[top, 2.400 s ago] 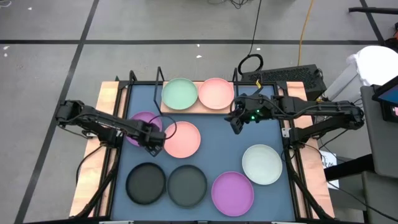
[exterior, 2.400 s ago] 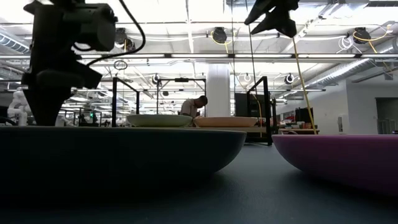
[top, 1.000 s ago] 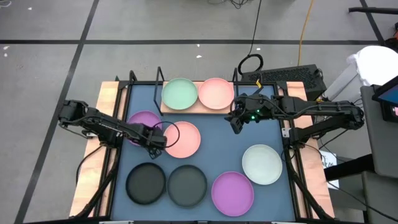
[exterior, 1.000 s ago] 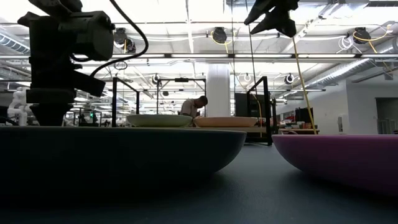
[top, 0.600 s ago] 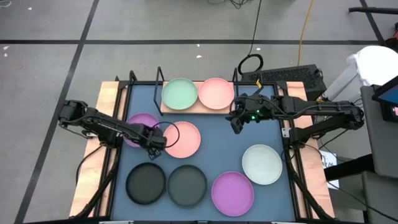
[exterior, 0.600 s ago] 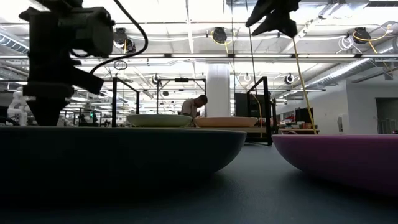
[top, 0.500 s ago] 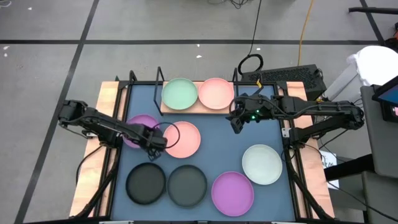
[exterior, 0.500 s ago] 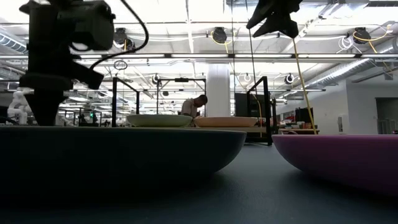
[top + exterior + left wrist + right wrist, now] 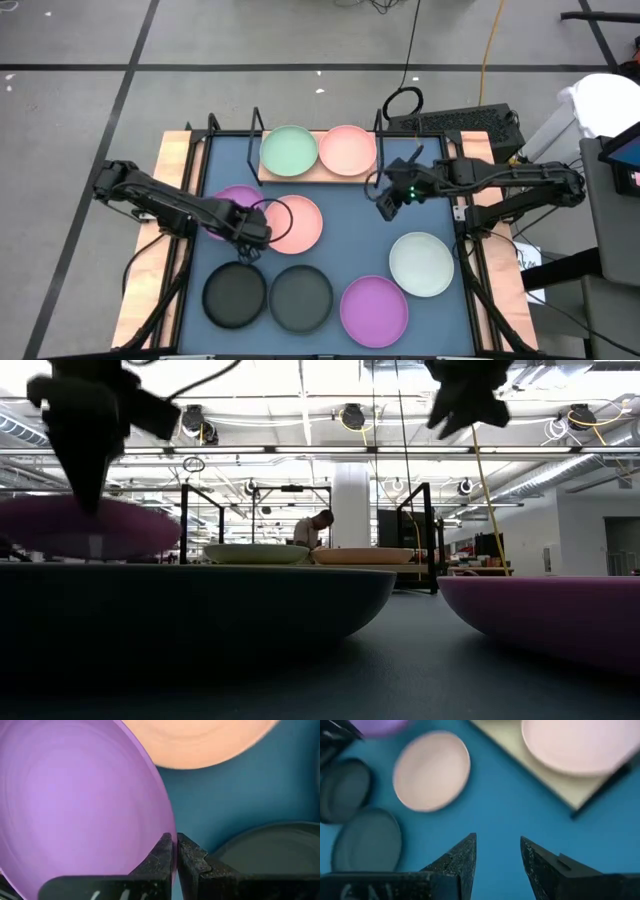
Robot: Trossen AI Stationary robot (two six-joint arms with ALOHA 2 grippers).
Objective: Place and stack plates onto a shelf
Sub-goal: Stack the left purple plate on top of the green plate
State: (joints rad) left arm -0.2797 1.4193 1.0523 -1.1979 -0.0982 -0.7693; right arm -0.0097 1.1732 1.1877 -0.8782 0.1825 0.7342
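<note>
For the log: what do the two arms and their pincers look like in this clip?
Both arms are dark, slim and jointed, with black cables looping off them. The left pincer has two black, blocky fingers with stepped inner faces and faint white marks near their base. The right pincer has matching dark tapered fingers; a small green light glows on the right arm near its wrist.

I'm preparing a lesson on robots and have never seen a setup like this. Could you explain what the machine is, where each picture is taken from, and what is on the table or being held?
Two dark robot arms work at a table. One picture looks straight down, one looks level across the tabletop, and two come from cameras on the wrists. The left gripper is shut on the rim of a purple plate, which the level view shows raised. The right gripper hovers open near the shelf, a wooden board carrying a mint plate and a pink plate. Five more plates lie on the blue mat.
</note>
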